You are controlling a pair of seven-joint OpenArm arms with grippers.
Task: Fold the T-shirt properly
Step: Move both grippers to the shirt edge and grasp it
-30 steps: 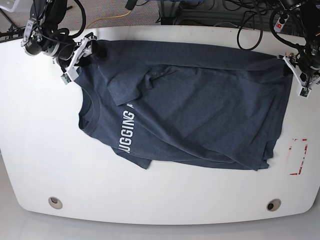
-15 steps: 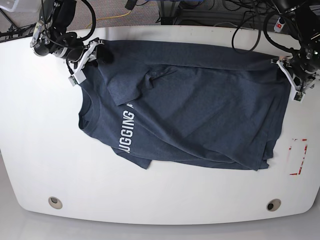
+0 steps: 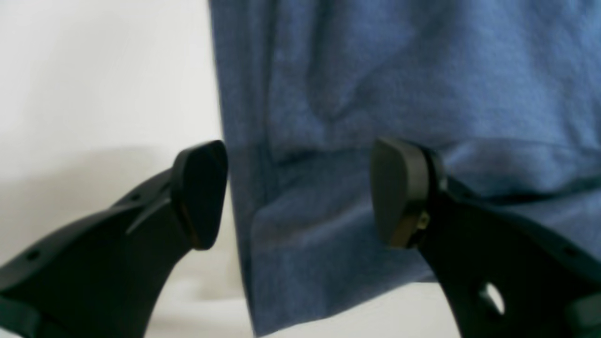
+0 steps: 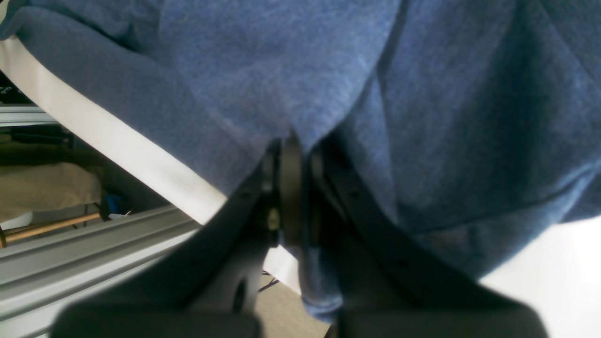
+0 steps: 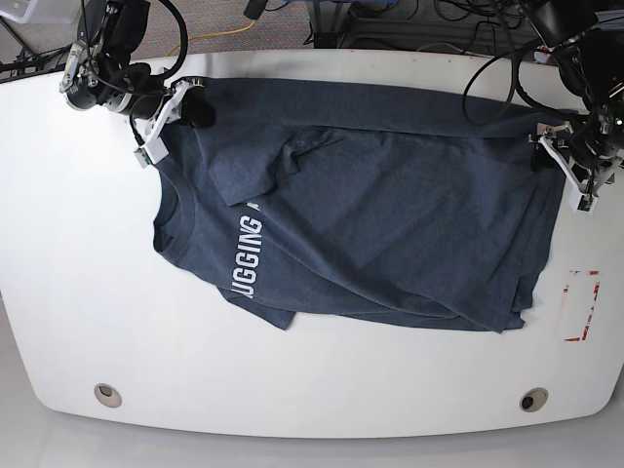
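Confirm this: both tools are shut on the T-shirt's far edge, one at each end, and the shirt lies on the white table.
Not quite. Only the right tool is shut on the T-shirt; the left wrist view shows the left tool open, astride the shirt's edge. The shirt does lie on the white table.
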